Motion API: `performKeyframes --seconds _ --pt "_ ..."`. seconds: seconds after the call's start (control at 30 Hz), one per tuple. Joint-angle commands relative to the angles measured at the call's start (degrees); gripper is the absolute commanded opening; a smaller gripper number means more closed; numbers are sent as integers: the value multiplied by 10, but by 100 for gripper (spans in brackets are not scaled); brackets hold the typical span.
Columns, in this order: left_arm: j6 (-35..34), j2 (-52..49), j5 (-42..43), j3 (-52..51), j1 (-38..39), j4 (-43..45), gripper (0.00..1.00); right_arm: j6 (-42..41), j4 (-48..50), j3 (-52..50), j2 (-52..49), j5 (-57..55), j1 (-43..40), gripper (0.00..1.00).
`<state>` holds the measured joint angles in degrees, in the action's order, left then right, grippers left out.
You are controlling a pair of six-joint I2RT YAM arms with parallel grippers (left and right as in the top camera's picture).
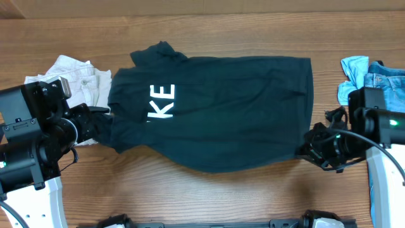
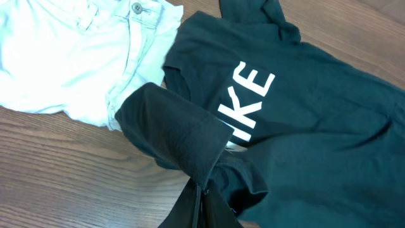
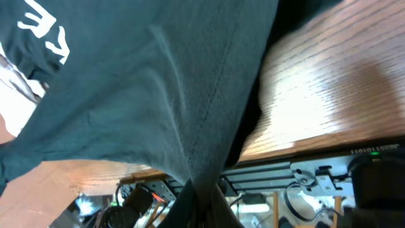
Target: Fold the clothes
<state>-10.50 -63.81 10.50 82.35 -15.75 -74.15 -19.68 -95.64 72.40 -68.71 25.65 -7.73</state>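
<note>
Left tool (image 1: 100, 119) at 9 o'clock and right tool (image 1: 309, 143) at 4 o'clock clench black-navy cotton T-shirt (image 1: 240, 104) edges; thin grips may slip on lifting.

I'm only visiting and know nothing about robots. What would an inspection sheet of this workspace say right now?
Surface: wooden table, brown grain.
Job's things: dark T-shirt spread out with its near edge held up, white letters facing up, one sleeve bunched.
Clutter: white shorts at the shirt's collar end; blue jeans at the far right.
Grippers: left claw shut on the sleeve; right claw shut on the hem corner.
Cables: black cable by the right arm.
Surroundings: metal rail with wiring past the table edge.
</note>
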Motion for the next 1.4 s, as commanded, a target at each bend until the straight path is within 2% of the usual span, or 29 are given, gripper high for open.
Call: performKeyframes --seconds 0.0,0.2,0.7,0.87,0.97,1.17,1.37 --pt "16 2 -6 13 4 5 4 7 8 28 -1 -16 2 4" --pt "18 -7 -6 13 4 24 4 0 105 26 -51 -16 2 4" --pt "33 -88 3 13 4 31 4 0 312 26 -355 6 17 4" --pt "42 -94 18 13 4 45 4 22 354 26 -365 14 18 33" --pt "42 -94 18 13 4 47 4 47 340 26 -365 7 17 40" --pt "42 -94 18 13 4 48 4 49 331 6 -365 -84 17 44" --pt "42 -94 18 13 4 48 4 47 430 -65 -367 -79 16 44"
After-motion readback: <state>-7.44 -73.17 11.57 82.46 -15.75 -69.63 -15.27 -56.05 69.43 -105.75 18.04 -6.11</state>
